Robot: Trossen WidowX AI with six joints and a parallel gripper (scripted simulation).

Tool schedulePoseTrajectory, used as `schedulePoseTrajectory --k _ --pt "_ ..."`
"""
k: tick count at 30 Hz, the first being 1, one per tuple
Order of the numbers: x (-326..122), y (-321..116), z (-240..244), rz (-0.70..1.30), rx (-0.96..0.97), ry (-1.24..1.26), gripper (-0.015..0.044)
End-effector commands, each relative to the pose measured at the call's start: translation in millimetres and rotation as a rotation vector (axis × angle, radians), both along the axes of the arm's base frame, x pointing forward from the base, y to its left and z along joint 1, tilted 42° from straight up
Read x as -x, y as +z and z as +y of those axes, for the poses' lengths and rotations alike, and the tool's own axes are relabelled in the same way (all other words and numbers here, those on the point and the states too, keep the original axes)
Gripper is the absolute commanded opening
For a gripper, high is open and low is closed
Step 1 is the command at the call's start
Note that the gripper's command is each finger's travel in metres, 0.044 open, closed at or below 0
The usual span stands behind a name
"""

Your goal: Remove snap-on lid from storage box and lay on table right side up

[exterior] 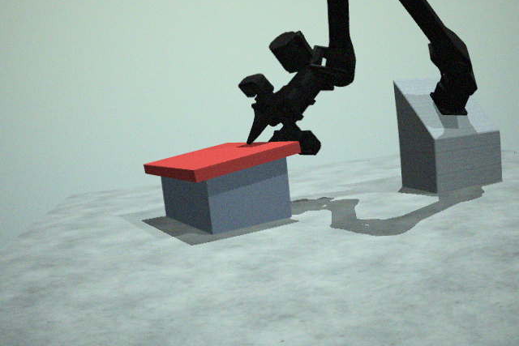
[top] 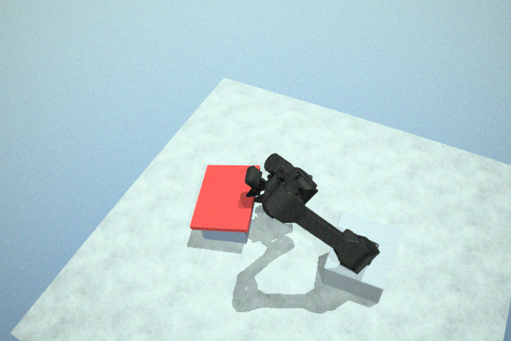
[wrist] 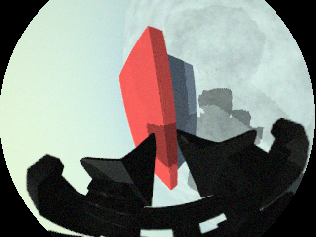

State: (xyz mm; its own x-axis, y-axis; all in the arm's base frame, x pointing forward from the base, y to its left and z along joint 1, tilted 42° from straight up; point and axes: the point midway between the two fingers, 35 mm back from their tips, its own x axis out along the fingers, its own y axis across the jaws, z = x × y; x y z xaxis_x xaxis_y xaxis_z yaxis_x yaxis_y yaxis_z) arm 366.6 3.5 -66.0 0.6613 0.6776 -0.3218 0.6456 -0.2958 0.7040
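The flat red lid (top: 223, 200) (exterior: 209, 158) (wrist: 143, 94) sits over the blue-grey storage box (top: 224, 235) (exterior: 251, 202) (wrist: 184, 89), which stands on the table. The lid overhangs the box walls and looks slightly tilted, a little higher at the gripper's side. My gripper (top: 251, 196) (exterior: 259, 143) (wrist: 165, 134) is shut on the lid's edge at the side towards the arm's base. One finger is on the lid's top and the other is beneath its edge. The lower fingertip is hidden by the lid in the exterior view.
The arm's grey wedge-shaped base block (top: 354, 281) (exterior: 467, 162) stands to the right of the box on the pale table (top: 330, 139) (exterior: 293, 292). The arm (top: 319, 225) (exterior: 337, 11) arches between them. The table's left edge lies beyond the box.
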Motion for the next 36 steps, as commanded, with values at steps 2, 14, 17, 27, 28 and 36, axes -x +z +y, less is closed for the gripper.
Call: schedulePoseTrajectory --k 2,14,17,27,28,36 --pt "-1.1 0.0 0.7 0.002 0.0 -0.001 0.0" --pt "-2.0 0.2 1.0 0.002 0.0 -0.001 0.0" --pt "-2.3 0.3 1.1 0.002 0.0 -0.001 0.0" --pt "-2.6 8.7 -6.6 0.003 0.003 -0.005 0.0" --pt "-2.9 9.7 -7.4 0.003 0.003 -0.005 0.0" --pt "-5.5 17.8 -13.8 0.003 0.003 -0.005 0.0"
